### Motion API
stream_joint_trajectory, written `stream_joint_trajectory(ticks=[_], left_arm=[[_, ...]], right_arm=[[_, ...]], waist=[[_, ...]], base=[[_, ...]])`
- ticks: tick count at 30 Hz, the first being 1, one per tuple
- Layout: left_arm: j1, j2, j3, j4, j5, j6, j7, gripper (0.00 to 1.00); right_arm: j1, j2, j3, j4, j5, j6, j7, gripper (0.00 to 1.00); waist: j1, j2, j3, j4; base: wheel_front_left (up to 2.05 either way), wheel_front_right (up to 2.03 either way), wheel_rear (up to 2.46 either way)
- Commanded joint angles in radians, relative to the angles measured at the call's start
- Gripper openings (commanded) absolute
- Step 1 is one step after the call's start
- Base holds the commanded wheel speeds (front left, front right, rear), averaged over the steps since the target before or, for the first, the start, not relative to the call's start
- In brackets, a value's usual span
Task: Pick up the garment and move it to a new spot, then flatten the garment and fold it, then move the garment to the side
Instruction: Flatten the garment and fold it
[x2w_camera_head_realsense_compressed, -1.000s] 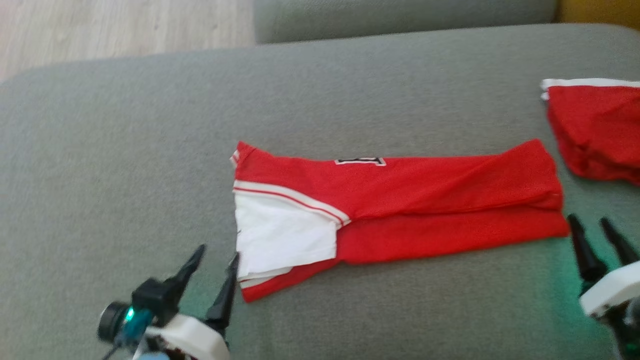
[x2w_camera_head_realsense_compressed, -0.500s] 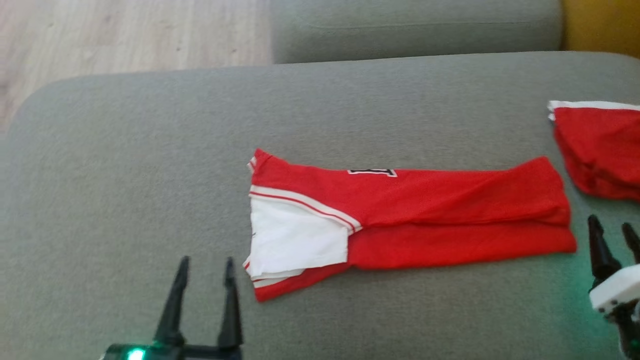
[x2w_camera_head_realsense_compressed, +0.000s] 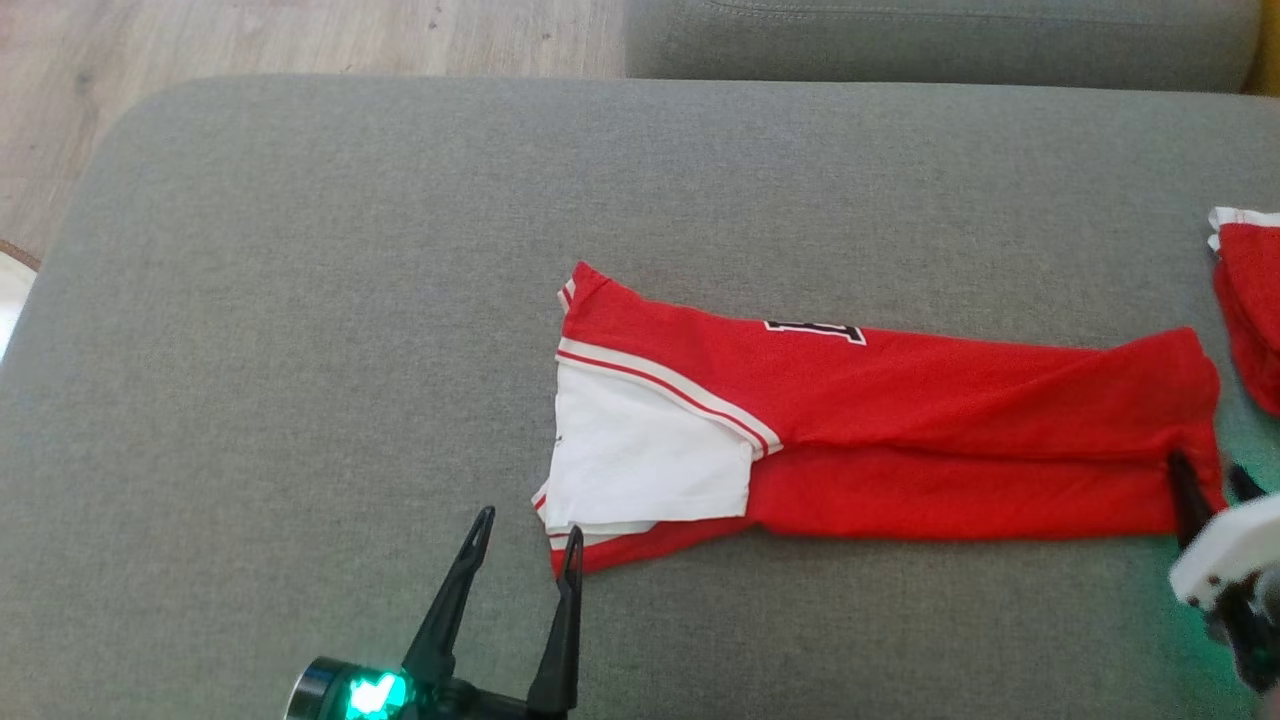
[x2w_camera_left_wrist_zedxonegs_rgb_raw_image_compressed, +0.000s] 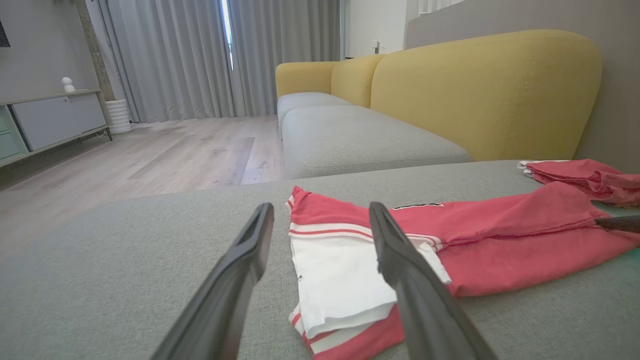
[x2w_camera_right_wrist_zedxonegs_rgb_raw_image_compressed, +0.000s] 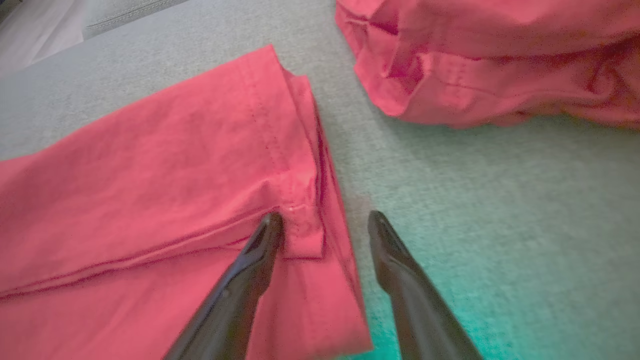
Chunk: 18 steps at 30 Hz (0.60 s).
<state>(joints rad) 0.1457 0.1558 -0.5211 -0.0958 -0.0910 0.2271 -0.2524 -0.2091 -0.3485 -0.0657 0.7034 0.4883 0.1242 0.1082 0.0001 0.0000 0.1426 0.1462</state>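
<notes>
We judge the fold half done: the garment (x2w_camera_head_realsense_compressed: 900, 430) lies as a long strip mid-frame on the cushion (x2w_camera_head_realsense_compressed: 300, 300), our left gripper (x2w_camera_head_realsense_compressed: 531, 522) spread wide at its lower-left corner, our right gripper (x2w_camera_right_wrist_zedxonegs_rgb_raw_image_compressed: 325, 216) spread astride its right hem, so next the right one must pinch that hem, avoiding the other red cloth (x2w_camera_head_realsense_compressed: 1250, 300) at the right edge.

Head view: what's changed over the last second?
The right gripper has moved in to straddle the garment's right hem, one finger on the cloth, jaws open. The left gripper, also open, has come up to the near left corner. Nothing is grasped. The camera shifted; the garment's fold and the other red garment look unchanged.
</notes>
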Motion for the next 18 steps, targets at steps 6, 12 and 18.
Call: stream_joint_trajectory(ticks=[6, 12, 18], left_arm=[[-0.042, -0.029, 0.063, -0.004, -0.007, -0.031, -0.009, 1.00], [-0.032, -0.054, 0.106, 0.004, -0.025, -0.064, -0.009, 1.00], [-0.024, -0.070, 0.132, 0.008, -0.022, -0.097, -0.009, 1.00]], right_arm=[[-0.047, -0.024, 0.071, -0.030, 0.063, 0.007, 0.055, 0.00], [-0.021, -0.076, 0.076, -0.061, 0.101, 0.007, 0.001, 0.00], [0.018, -0.116, 0.048, -0.218, 0.249, 0.007, -0.004, 0.00]], waist=[[-0.0001, 0.0000, 0.004, -0.025], [-0.0001, 0.0000, -0.011, -0.062], [-0.0001, 0.0000, -0.018, -0.086]], base=[[0.00, 0.00, 0.00], [0.00, 0.00, 0.00], [0.00, 0.00, 0.00]])
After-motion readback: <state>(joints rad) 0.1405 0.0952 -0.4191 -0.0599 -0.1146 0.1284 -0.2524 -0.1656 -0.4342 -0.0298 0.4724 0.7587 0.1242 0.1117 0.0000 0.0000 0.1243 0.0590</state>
